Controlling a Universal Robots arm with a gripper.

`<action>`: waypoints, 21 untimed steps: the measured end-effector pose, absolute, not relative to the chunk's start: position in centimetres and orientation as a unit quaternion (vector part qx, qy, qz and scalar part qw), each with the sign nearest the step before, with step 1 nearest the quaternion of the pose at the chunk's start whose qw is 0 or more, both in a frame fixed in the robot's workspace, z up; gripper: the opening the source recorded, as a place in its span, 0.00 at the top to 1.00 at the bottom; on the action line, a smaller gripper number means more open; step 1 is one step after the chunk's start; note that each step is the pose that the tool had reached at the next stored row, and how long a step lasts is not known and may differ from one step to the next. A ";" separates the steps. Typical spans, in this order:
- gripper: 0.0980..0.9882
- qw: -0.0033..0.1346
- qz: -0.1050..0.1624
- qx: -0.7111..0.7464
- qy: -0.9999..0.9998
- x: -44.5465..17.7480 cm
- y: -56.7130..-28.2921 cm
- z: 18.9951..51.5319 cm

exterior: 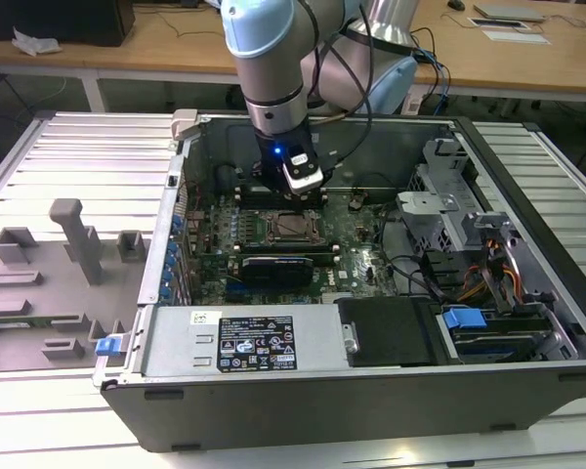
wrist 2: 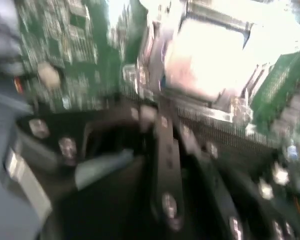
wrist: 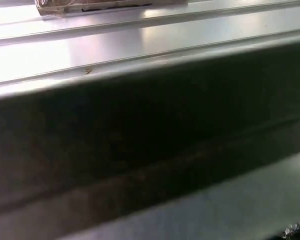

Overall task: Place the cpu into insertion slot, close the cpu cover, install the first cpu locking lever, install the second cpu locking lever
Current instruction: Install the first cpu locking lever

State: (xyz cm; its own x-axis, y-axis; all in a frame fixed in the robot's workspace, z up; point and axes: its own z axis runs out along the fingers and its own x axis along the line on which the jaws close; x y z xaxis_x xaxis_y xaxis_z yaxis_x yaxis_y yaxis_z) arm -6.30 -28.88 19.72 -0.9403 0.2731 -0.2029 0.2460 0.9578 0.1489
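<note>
- Arm reaches steeply down into the open computer case (exterior: 371,391); gripper (exterior: 302,188) just above the cpu (exterior: 293,227).
- Cpu apparently seated in the insertion slot (exterior: 273,229).
- Finger opening: closed.

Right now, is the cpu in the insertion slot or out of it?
In: the cpu lies flat inside the insertion slot on the motherboard, just below the gripper.

Silvery cpu (exterior: 294,227) — green motherboard (exterior: 356,256)
</note>
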 end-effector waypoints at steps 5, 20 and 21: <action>0.99 0.111 0.061 0.132 0.983 -6.3 -28.9 20.7; 0.99 0.057 0.031 0.133 0.989 -5.9 -29.4 21.3; 0.99 0.058 0.029 0.133 0.989 -5.9 -29.4 21.2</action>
